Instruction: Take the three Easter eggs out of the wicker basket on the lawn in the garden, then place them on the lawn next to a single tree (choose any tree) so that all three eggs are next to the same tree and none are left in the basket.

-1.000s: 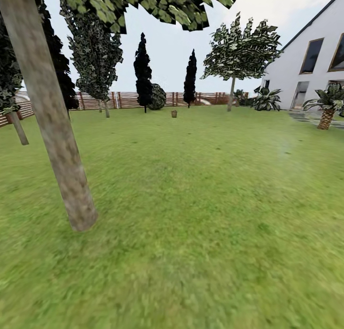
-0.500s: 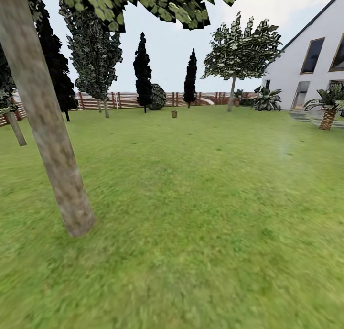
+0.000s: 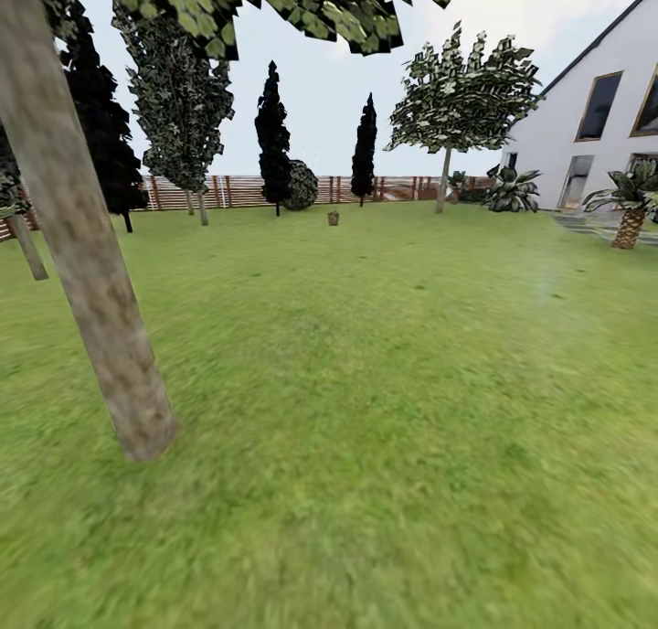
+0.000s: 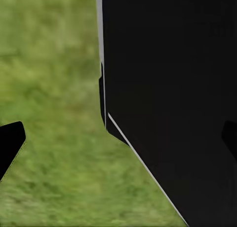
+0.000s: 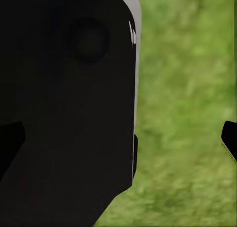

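Observation:
The wicker basket (image 3: 334, 218) is a tiny brown shape far off on the lawn (image 3: 384, 382), in front of the fence. It is too distant to see inside, so the Easter eggs are hidden. A tree with a bare grey-brown trunk (image 3: 87, 245) stands close at the left, its leafy crown overhead. A second such tree (image 3: 445, 176) stands far right near the house. In the left wrist view my left gripper (image 4: 118, 143) is open, one fingertip (image 4: 10, 144) over grass. My right gripper (image 5: 118, 140) is open too, with a fingertip (image 5: 230, 138) over grass. Both hold nothing.
Dark cypresses (image 3: 272, 135) and a round shrub (image 3: 302, 186) line the brown slatted fence (image 3: 238, 192) at the back. A white house (image 3: 594, 117), a short palm (image 3: 629, 210) and grey paving stand at the right. A black part of the robot's body (image 4: 173, 98) blocks each wrist view.
The whole head view has shifted a little: the near trunk now sits slightly further left and lower, so the camera has moved. The basket and trees themselves have not moved.

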